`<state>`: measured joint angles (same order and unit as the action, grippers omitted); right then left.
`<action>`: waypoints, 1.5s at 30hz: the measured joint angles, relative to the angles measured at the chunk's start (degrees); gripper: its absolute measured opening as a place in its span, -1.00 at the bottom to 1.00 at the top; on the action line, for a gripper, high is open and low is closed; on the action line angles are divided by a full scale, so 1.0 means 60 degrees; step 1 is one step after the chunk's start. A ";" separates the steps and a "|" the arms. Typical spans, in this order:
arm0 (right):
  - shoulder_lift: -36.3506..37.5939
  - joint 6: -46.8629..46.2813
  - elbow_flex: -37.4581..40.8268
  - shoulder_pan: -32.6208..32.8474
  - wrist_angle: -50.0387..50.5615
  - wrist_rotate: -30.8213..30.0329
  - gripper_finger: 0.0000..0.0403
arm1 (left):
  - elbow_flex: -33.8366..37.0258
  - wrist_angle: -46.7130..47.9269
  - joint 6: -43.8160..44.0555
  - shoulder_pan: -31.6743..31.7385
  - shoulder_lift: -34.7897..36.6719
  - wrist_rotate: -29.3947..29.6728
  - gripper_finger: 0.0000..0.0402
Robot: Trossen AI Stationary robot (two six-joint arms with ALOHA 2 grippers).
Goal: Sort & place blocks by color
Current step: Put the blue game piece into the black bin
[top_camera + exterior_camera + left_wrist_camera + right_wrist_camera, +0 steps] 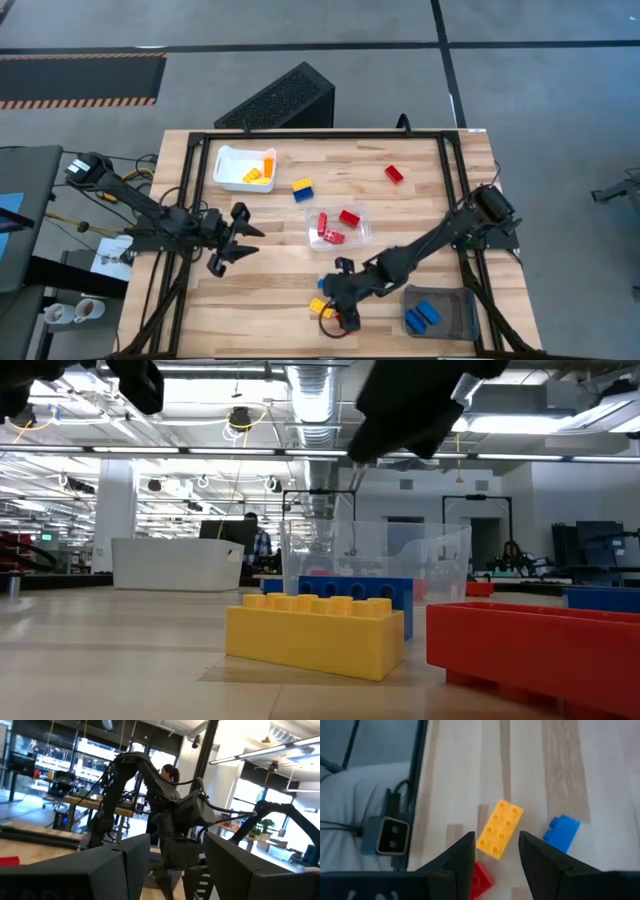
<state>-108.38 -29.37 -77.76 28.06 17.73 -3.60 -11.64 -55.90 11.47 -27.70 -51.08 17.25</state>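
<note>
Landmark: clear tray point(337, 228) mid-table, holding three red blocks point(333, 229).

Left of the clear tray: left gripper point(236, 238) hovers above bare wood, fingers spread, nothing between them; left wrist view looks level across the room, so it's pitched up, no block in its gap.

Up-left of the clear tray: white tray point(230, 168) with yellow-orange blocks point(258, 172) inside; a stacked yellow and blue pair point(302, 188) sits on the table between white tray and clear tray.

Below the clear tray, near the table's front edge: right gripper point(338, 301) low over a small cluster; fingers apart, a yellow block point(500, 828) lies in the gap beyond the tips, not pinched; red block point(480, 877) just beside it, blue block point(561, 832) close on its other side; all three loose on wood.

Up-right of the clear tray: single red block point(394, 174) alone on the table.

Down-right of the clear tray: grey tray point(462, 318) with two blue blocks point(421, 315) inside.
</note>
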 joint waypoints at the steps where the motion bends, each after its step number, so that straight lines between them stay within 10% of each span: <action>1: 0.0000 -0.0057 0.0000 -0.0042 0.0122 0.0066 -0.14 | 0.0000 0.0001 0.0054 0.0001 -0.0032 0.0006 -0.14; 45: -0.0114 -0.0371 0.0012 -0.0619 0.0685 -0.1461 -0.14 | 0.0003 0.0415 -0.0267 0.0007 -0.0107 0.0270 -0.14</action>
<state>-109.06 -31.59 -77.68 24.35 21.84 -12.36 -11.62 -53.41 9.87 -27.66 -51.72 18.87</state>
